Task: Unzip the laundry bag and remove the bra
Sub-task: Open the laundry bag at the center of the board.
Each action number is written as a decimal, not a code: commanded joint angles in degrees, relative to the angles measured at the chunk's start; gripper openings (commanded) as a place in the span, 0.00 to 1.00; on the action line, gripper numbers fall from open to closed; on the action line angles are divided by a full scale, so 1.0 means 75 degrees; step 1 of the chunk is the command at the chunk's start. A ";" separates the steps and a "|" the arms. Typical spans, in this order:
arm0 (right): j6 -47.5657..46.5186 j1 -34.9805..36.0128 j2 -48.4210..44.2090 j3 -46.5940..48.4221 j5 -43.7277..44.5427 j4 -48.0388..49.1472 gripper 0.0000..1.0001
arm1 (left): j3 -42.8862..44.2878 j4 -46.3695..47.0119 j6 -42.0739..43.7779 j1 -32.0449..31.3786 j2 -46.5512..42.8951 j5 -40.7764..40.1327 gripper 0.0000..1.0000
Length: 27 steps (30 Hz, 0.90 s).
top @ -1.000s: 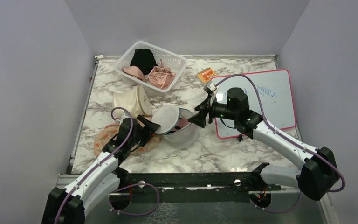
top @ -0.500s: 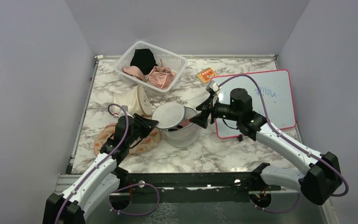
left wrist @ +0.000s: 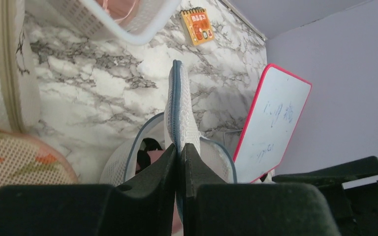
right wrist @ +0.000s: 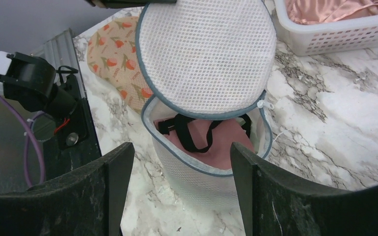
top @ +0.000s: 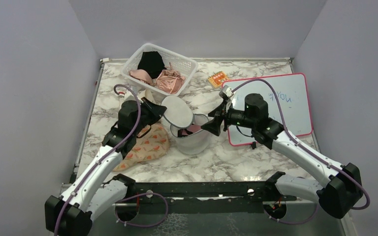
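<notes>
Grey walls [top: 202, 24] are enclosing a marble-patterned table [top: 236, 157]. A white basket [top: 184, 66] of pink and black garments is sitting at the back, with a floral pouch [top: 150, 145] and a cream bag [left wrist: 0, 59] lying at the left. A red-framed whiteboard [top: 285, 108] is carrying blue handwriting too faint to read, near an orange notepad [top: 217, 78]. The laundry bag [top: 193, 141] is standing mid-table, and the left gripper [left wrist: 178, 150] is pinching its raised lid [top: 177, 110]. A pink bra [right wrist: 216, 147] is showing inside. The right gripper [top: 209, 127] is hovering beside the bag, jaws wide.
</notes>
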 commanded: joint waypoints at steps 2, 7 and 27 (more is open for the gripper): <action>-0.0017 0.0003 -0.0540 0.0045 0.0268 -0.0303 0.70 | 0.1138 0.0049 0.0523 0.0039 0.0916 0.0042 0.00; 0.0068 0.0010 -0.0715 -0.0091 0.0329 -0.0374 0.70 | 0.1478 0.0881 -0.0651 0.0045 0.1768 0.0529 0.00; 0.0161 0.0008 -0.1099 -0.0148 0.0522 -0.0708 0.70 | 0.3673 0.3008 -0.1366 -0.1654 0.4883 0.0478 0.27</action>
